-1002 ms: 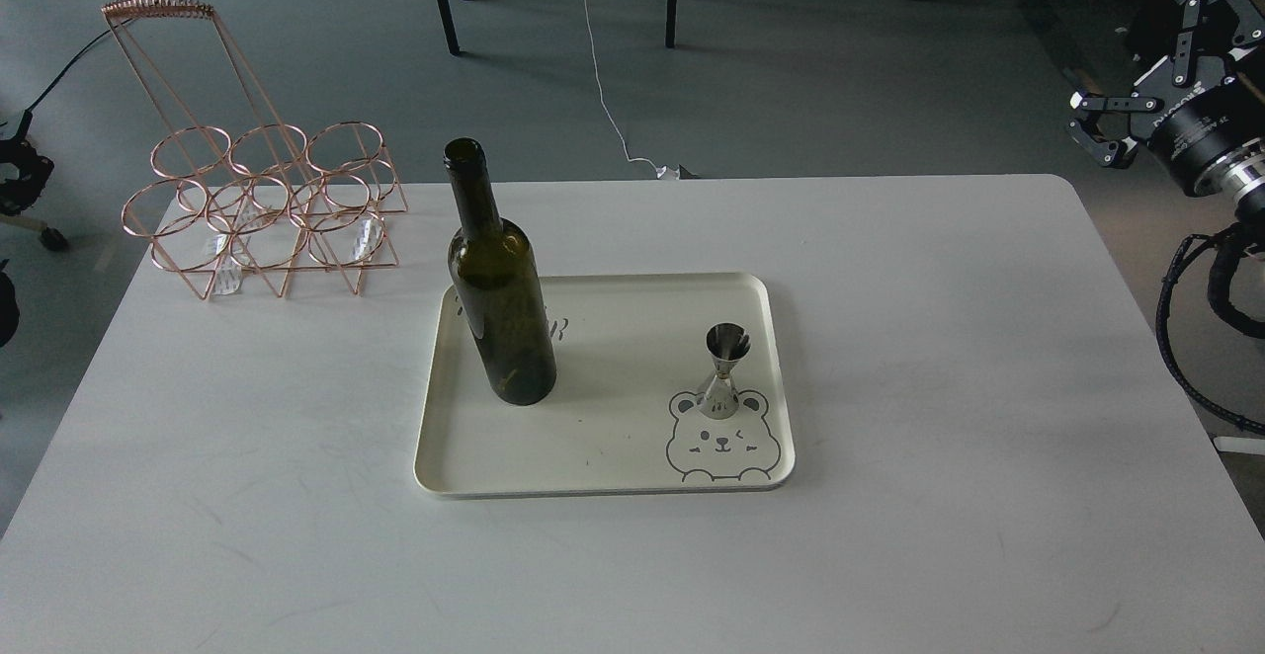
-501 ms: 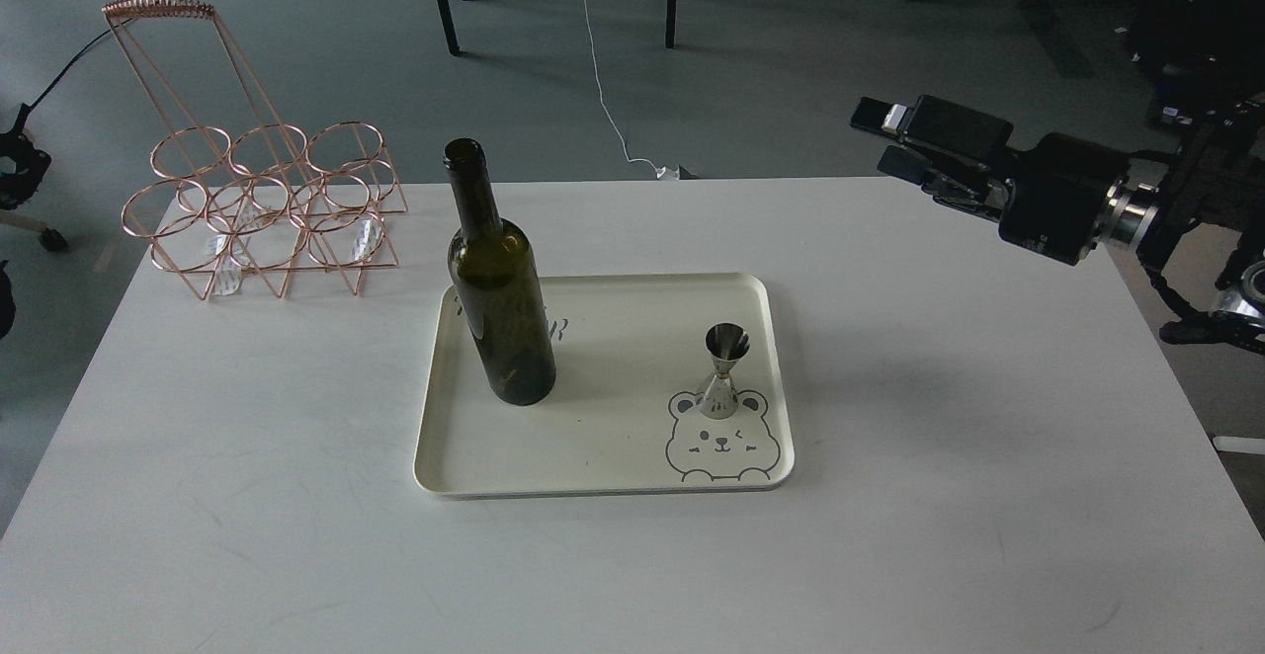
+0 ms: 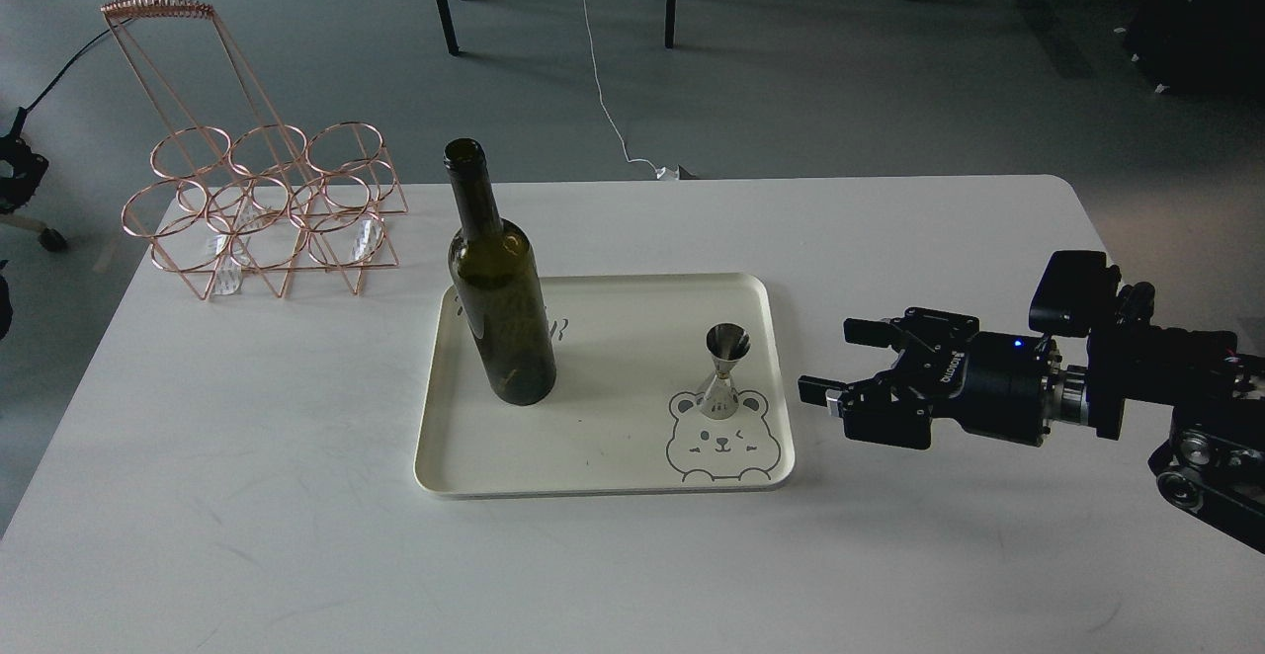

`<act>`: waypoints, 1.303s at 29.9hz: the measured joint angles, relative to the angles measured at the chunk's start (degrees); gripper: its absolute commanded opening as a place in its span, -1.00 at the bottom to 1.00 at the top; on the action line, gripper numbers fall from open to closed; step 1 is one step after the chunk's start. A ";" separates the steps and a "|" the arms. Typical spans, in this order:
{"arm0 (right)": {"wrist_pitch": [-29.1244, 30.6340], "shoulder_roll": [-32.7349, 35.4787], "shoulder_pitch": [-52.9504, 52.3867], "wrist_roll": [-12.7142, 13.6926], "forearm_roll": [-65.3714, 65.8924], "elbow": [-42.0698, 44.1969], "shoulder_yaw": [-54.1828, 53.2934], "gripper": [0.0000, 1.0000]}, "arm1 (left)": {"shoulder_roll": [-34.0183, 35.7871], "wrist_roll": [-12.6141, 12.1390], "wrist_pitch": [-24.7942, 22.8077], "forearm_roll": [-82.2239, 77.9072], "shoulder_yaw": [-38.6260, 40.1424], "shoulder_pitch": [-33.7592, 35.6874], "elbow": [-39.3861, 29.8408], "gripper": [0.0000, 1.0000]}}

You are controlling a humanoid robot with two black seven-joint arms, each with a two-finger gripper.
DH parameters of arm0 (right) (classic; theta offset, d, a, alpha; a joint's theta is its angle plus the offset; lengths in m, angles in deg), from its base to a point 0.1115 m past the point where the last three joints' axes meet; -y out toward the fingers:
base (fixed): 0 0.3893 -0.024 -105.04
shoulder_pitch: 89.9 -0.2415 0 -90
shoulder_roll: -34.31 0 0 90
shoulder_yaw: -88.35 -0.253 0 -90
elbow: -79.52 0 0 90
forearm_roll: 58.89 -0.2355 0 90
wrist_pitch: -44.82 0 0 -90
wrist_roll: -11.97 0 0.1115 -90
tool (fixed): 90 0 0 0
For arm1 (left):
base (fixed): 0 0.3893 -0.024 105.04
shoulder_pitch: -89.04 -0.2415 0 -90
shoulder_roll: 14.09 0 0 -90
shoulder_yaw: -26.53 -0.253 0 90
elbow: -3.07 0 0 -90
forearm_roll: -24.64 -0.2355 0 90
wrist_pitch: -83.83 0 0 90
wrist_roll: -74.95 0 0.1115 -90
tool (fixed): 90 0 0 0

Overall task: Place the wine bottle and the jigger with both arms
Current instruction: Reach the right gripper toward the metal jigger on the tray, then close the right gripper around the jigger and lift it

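Observation:
The wine bottle [image 3: 499,288], dark olive green and unlabelled, stands upright on the left part of a cream tray [image 3: 603,481]. The jigger [image 3: 723,370], small and steel, stands upright on the tray's right part, at the top of a printed bear face. My right gripper [image 3: 838,363] is open and empty, low over the table just right of the tray, with its fingers pointing left toward the jigger and a short gap between them. Of my left arm only a small dark part [image 3: 15,168] shows at the left edge, off the table.
A copper wire bottle rack [image 3: 262,204] stands at the table's back left corner. The white table [image 3: 296,535] lies around the tray. Chair legs and cables are on the floor beyond the far edge.
My right arm has swung in from high at the right and come down to table level beside the tray, its gripper now facing the jigger. The bottle, jigger and tray have not moved.

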 measured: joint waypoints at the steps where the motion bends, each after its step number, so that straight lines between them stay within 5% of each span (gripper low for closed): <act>1: -0.66 -1.03 0.34 -0.01 1.48 1.06 0.52 0.98 | -0.02 0.00 0.00 0.00 0.00 -0.01 0.00 0.96; 15: -5.72 -17.59 0.20 -0.01 6.53 16.47 0.89 0.85 | 0.00 1.15 0.00 0.13 0.20 0.12 0.08 0.96; 30: -5.90 -21.90 -2.76 -0.01 7.52 22.20 1.17 0.73 | 0.54 1.57 0.00 0.09 0.17 0.00 0.08 0.96; 39: -5.94 -23.90 -4.79 0.00 7.60 24.57 1.47 0.43 | 0.76 1.57 0.00 0.09 0.16 0.07 0.08 0.96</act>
